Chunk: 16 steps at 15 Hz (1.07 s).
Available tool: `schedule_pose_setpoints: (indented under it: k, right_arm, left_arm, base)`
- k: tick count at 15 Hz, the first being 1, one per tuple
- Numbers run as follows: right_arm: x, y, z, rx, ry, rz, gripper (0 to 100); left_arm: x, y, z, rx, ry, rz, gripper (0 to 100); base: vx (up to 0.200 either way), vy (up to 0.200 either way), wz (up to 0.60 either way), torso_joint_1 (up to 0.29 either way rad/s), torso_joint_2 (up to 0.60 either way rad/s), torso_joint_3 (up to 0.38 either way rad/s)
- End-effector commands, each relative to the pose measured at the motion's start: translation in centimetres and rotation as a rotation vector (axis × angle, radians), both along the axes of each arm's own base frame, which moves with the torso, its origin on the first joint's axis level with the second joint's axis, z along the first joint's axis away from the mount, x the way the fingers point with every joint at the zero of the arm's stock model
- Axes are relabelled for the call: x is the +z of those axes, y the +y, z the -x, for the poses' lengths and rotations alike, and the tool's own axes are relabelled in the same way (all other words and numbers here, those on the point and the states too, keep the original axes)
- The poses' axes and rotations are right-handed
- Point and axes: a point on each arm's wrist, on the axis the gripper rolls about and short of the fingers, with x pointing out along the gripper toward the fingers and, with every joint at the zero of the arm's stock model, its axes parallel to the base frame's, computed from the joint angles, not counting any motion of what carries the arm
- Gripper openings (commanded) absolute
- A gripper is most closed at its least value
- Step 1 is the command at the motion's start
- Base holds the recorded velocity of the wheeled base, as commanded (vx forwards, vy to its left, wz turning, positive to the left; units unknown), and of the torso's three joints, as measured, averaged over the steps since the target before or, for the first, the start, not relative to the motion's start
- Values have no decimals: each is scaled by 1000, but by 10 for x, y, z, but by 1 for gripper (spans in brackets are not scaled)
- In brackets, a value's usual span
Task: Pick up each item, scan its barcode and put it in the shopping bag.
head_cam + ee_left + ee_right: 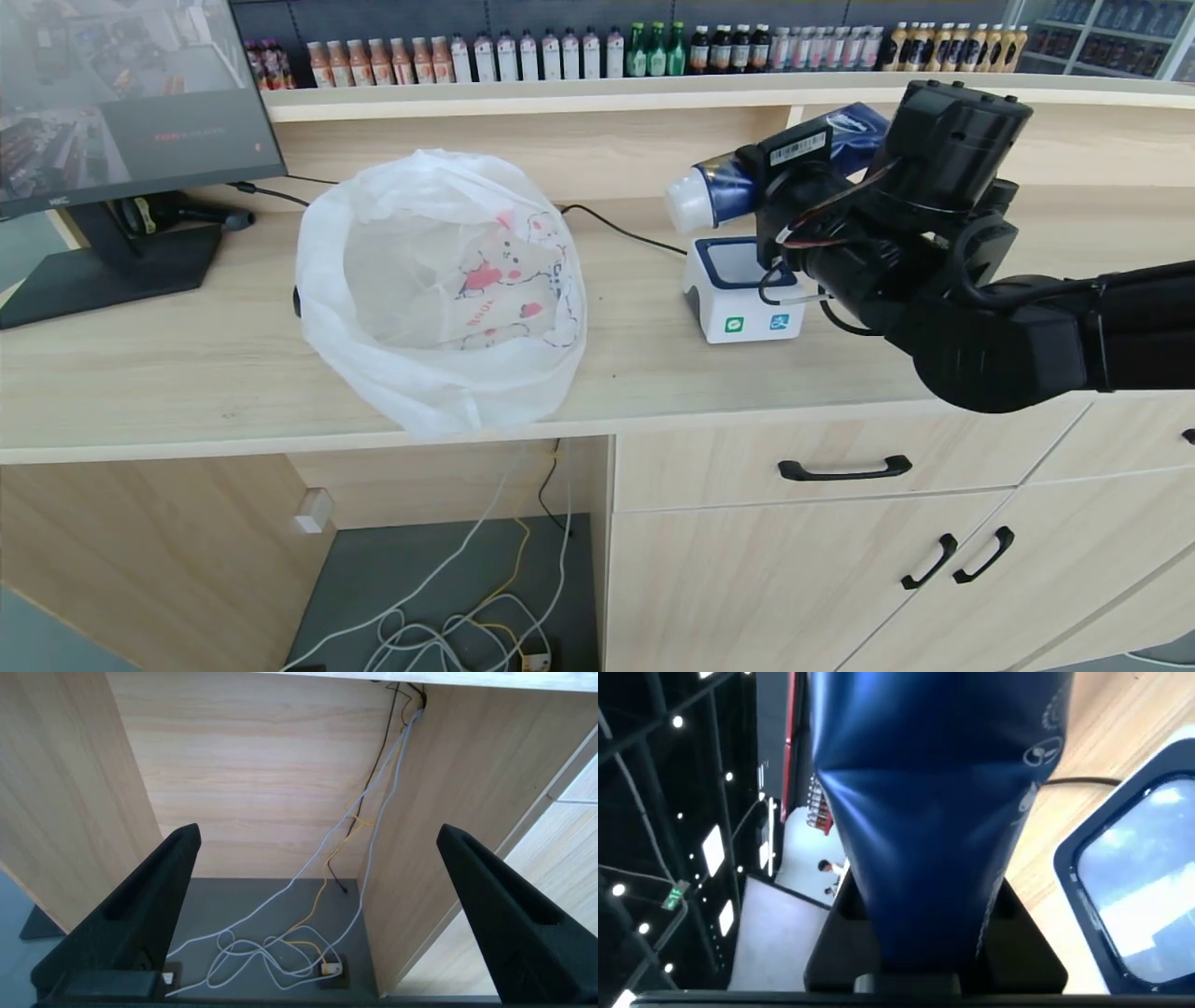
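We hold blue bottle in right gripper, fingers clamped on it, just above scanner, right of bag; we judge scanning under way, bagging not yet done; left gripper fingers wide, empty.

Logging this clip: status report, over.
Right gripper shut on blue bottle, over scanner. Left gripper open, low before counter. Shopping bag open, nothing blocking it.
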Motion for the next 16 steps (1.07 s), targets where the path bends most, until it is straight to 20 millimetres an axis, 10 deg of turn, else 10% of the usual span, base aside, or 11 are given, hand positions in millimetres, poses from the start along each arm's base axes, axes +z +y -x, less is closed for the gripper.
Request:
schedule_pose_setpoints:
  k: [1,16]
  right_arm:
    - [-9,1,-8,-4,23,-12,0]
    - [-28,0,-21,-14,72,-25,0]
  left_arm:
    - [0,0,0,-1,-1,0,100]
    - [0,0,0,-1,-1,0,100]
  base:
    - [0,0,0,0,0,0]
    - [0,0,0,0,0,0]
